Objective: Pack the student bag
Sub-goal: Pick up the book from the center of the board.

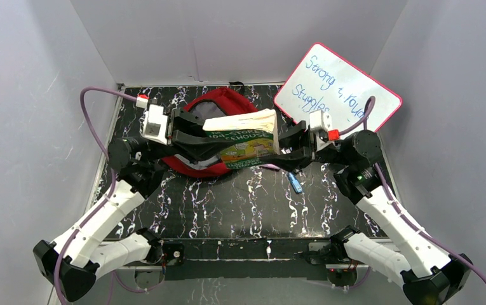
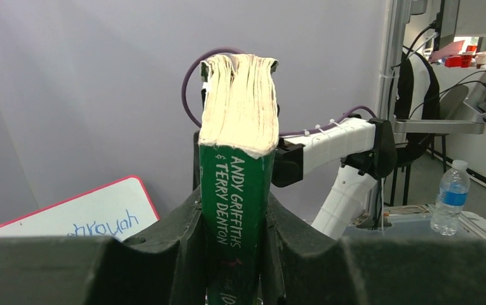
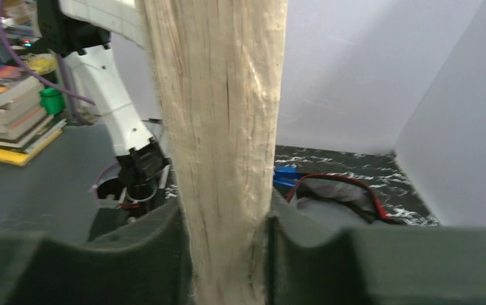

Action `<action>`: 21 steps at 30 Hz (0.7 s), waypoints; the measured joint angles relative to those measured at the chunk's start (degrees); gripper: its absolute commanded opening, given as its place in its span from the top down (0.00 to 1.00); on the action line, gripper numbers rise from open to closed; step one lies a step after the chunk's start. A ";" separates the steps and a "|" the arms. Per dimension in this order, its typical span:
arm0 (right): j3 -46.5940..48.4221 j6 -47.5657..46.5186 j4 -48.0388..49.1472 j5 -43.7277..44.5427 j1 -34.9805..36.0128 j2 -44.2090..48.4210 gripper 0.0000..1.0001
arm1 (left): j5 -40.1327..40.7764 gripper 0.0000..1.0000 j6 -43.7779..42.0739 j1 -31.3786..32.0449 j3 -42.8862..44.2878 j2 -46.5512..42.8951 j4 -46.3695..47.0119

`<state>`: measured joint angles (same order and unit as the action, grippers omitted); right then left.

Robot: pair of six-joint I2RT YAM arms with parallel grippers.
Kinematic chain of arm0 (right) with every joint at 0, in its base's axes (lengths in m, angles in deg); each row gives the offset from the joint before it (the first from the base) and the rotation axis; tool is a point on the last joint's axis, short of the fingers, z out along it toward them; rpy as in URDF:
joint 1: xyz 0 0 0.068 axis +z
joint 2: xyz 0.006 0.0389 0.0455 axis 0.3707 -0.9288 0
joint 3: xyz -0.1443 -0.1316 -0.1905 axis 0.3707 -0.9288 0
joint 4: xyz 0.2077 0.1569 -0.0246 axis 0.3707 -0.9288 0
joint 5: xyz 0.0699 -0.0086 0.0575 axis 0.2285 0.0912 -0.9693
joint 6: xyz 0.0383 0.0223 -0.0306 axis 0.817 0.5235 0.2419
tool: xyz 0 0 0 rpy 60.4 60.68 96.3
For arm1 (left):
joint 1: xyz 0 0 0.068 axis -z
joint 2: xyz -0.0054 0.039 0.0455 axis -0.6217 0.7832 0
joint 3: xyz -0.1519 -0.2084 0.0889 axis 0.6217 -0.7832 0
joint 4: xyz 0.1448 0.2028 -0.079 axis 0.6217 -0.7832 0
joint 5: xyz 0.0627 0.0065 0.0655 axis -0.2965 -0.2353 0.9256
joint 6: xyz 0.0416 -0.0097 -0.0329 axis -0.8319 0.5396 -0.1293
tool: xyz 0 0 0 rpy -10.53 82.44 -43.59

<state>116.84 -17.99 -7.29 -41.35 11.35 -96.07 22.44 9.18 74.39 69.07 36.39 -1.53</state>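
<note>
The student bag [image 1: 222, 99], red with grey lining, lies open at the back middle of the black marbled table. Above it hangs a thick green paperback [image 1: 246, 138], held between both arms. My left gripper [image 1: 197, 136] is shut on the book's spine end; in the left wrist view the green spine [image 2: 237, 190] stands squeezed inside my left gripper [image 2: 235, 254]. My right gripper [image 1: 291, 145] comes from the opposite side, and its view shows the cream page block [image 3: 218, 127] pressed on both sides by the right gripper [image 3: 227, 254]. The bag's red-edged opening [image 3: 345, 197] shows below.
A red-framed whiteboard [image 1: 338, 86] with blue handwriting leans at the back right, just behind the right arm. A small blue object [image 1: 295, 183] lies on the table in front of the book. White walls enclose the table on three sides.
</note>
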 measured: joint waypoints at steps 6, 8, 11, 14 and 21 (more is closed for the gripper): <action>-0.22 0.59 0.48 -1.84 0.02 -0.15 1.00 | -0.04 0.47 -0.46 -0.24 0.42 0.81 -0.22; -0.35 -0.24 -1.05 -1.46 0.04 0.37 1.00 | -0.09 0.35 -1.60 -0.15 0.94 0.57 -2.21; -1.25 -1.81 -5.57 -0.42 0.02 1.81 1.00 | 0.02 0.23 -5.51 -0.07 3.08 -0.74 -10.51; -1.55 -3.85 -11.69 0.83 -0.02 3.76 1.00 | 0.63 0.19 -11.52 -0.07 5.64 -3.06 -22.16; -1.01 -10.45 -26.75 1.70 -0.02 7.52 1.00 | 2.36 0.17 -26.38 -0.07 10.88 -7.19 -49.22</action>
<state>115.84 -28.44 -34.04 -39.65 11.32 -88.55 24.80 -17.20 74.32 79.95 29.20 -50.75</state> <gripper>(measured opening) 0.330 0.827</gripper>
